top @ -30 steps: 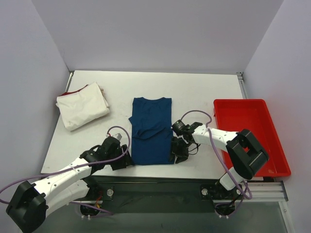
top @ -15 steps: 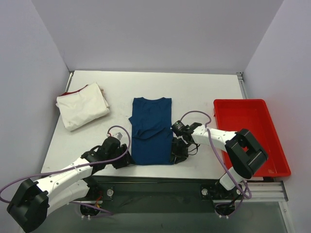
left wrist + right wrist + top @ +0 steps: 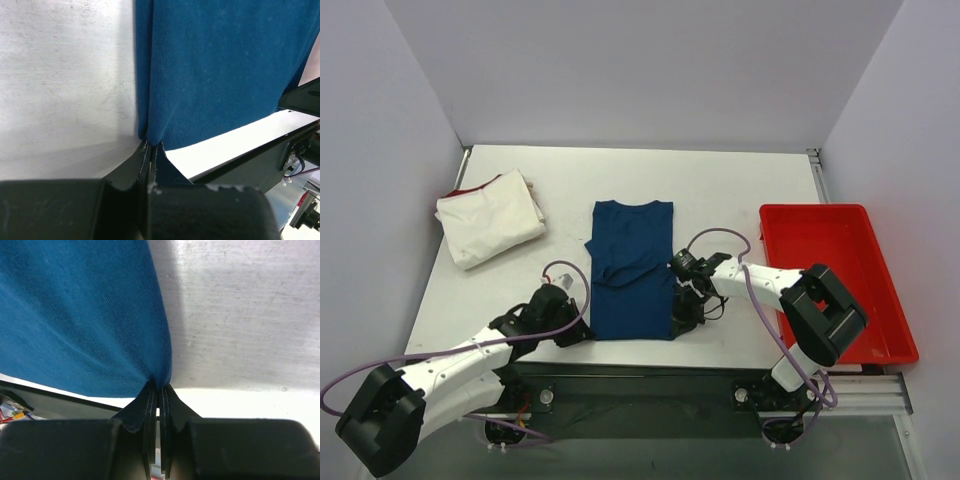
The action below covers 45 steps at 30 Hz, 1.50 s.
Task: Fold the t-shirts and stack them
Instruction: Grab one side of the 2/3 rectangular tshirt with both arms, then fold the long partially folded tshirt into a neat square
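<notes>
Seen from above, a dark blue t-shirt (image 3: 632,268) lies flat in the middle of a pale tabletop (image 3: 740,185). It is already narrowed into a tall rectangle, with its long axis running from 6 o'clock, nearest the robot, to 12 o'clock at the far wall. The collar end points to 12 o'clock and the bottom hem sits at the near edge of the tabletop.

Both arms reach in low from the near side. The left gripper (image 3: 150,146) is at the shirt's 7 o'clock corner, its jaws pressed together on a pinch of the blue cloth. The right gripper (image 3: 159,386) is at the 5 o'clock corner, clamped the same way on the fabric's edge. Each arm holds the corner on its own side, so neither is nearer than the other.

From both grippers, the whole length of the shirt stretches away toward 12 o'clock. The next move probably turns on this: lifting the hem and carrying it along the long axis toward the collar would fold the shirt in half.

A folded cream-white t-shirt (image 3: 488,228) with a sliver of red at its far edge rests at 10 o'clock, well apart from the blue one. A red tray (image 3: 890,300) sits at 3 o'clock by the right edge.
</notes>
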{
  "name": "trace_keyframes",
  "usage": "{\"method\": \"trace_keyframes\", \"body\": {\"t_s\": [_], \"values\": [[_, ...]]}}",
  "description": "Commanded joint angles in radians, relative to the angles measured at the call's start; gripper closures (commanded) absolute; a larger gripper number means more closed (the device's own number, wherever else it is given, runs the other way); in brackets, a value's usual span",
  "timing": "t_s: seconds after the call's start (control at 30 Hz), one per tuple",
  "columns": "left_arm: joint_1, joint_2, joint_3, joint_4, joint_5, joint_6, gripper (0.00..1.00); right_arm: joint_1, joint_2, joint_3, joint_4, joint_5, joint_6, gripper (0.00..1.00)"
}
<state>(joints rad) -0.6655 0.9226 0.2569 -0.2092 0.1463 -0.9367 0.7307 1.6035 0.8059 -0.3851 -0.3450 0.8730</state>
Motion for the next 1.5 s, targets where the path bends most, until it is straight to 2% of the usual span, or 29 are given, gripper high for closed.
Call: {"method": "trace_keyframes", "body": {"t_s": [0.0, 0.17, 0.3, 0.5, 0.67, 0.83, 0.97, 1.17, 1.47], "values": [[0.003, -0.013, 0.013, -0.011, -0.033, 0.029, 1.00, 0.010, -0.028, 0.021, -0.054, 0.029, 0.007, 1.00], [0.003, -0.125, 0.137, -0.149, -0.092, 0.049, 1.00, 0.010, -0.117, 0.117, -0.162, 0.063, -0.003, 1.00], [0.003, -0.209, 0.295, -0.324, -0.129, 0.052, 1.00, 0.010, -0.188, 0.214, -0.265, 0.107, -0.017, 1.00], [0.001, -0.327, 0.378, -0.521, -0.157, -0.008, 1.00, 0.013, -0.275, 0.282, -0.395, 0.127, -0.011, 1.00], [0.001, -0.386, 0.393, -0.628, -0.111, -0.010, 1.00, 0.041, -0.321, 0.276, -0.458, 0.117, -0.005, 1.00], [0.001, -0.352, 0.491, -0.755, -0.041, 0.021, 1.00, 0.099, -0.338, 0.297, -0.541, 0.109, 0.006, 1.00], [0.001, -0.335, 0.577, -0.892, 0.025, 0.021, 1.00, 0.145, -0.341, 0.378, -0.642, 0.132, 0.009, 1.00], [0.001, -0.349, 0.614, -0.886, 0.075, -0.036, 1.00, 0.159, -0.340, 0.447, -0.716, 0.150, 0.015, 1.00], [0.006, -0.191, 0.640, -0.759, 0.004, 0.025, 1.00, 0.064, -0.217, 0.556, -0.712, 0.210, -0.055, 1.00]]}}
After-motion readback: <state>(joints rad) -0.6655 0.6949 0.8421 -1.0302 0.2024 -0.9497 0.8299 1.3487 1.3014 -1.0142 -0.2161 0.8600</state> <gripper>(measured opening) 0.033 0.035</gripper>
